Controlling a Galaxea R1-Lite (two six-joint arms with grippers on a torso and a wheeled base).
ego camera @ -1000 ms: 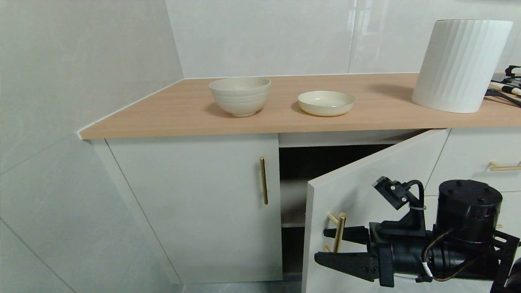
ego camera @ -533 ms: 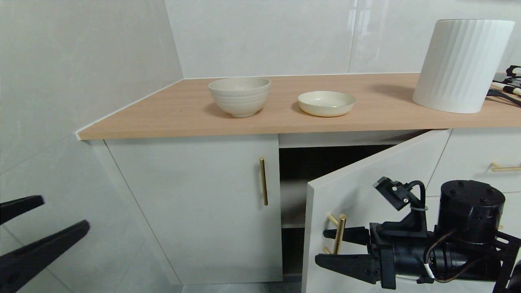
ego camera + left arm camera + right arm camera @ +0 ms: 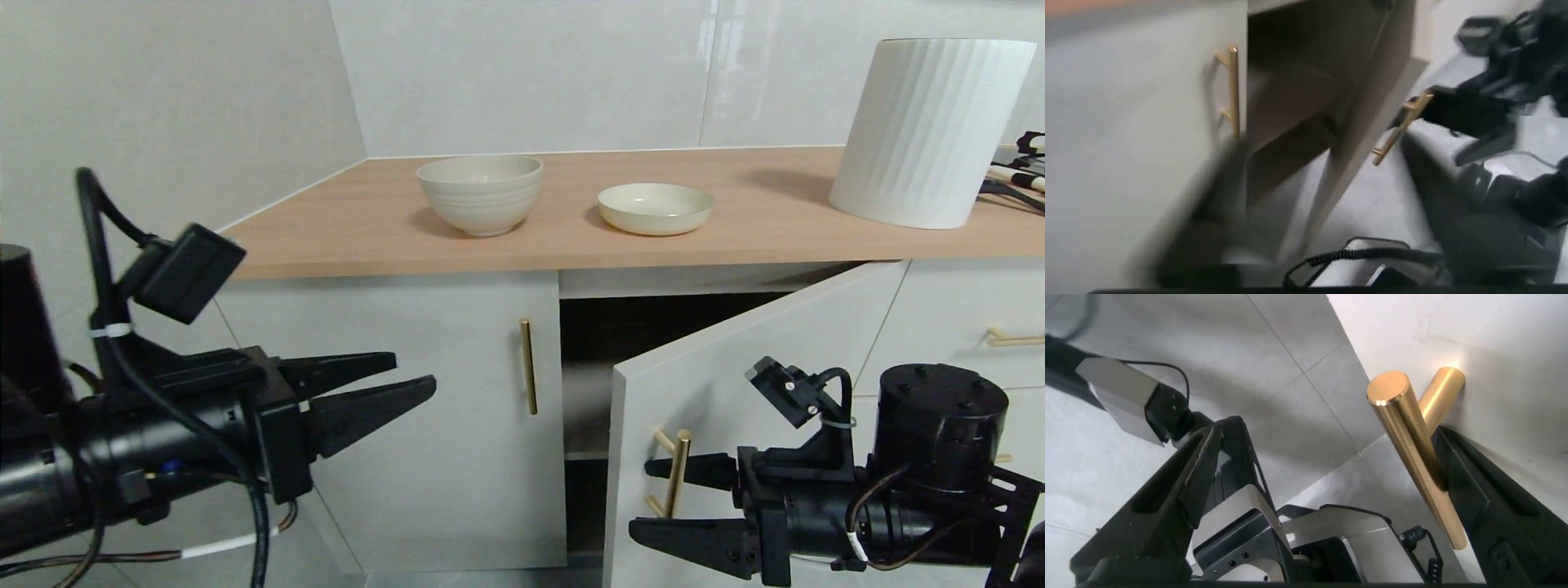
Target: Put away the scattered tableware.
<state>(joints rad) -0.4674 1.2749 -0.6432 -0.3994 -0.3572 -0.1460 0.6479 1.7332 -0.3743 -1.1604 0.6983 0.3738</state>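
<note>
The head view is bright and even. Light falls from the right: the bowl point(image 3: 480, 194), the dish point(image 3: 655, 207) and the white cylinder point(image 3: 927, 131) each throw a soft shadow leftward on the surface point(image 3: 759, 220). Faint glare streaks the wall tiles point(image 3: 735, 65). The open cupboard point(image 3: 653, 314) is dark inside. The left wrist view is smeared by motion blur. In the right wrist view the brass handle point(image 3: 1419, 457) gleams at its end.

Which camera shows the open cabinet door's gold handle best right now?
The right wrist view: the handle is close and sharp there, standing inside the open right gripper. The head view shows the handle small, beside that gripper. The left wrist view shows it farther off and blurred.
</note>
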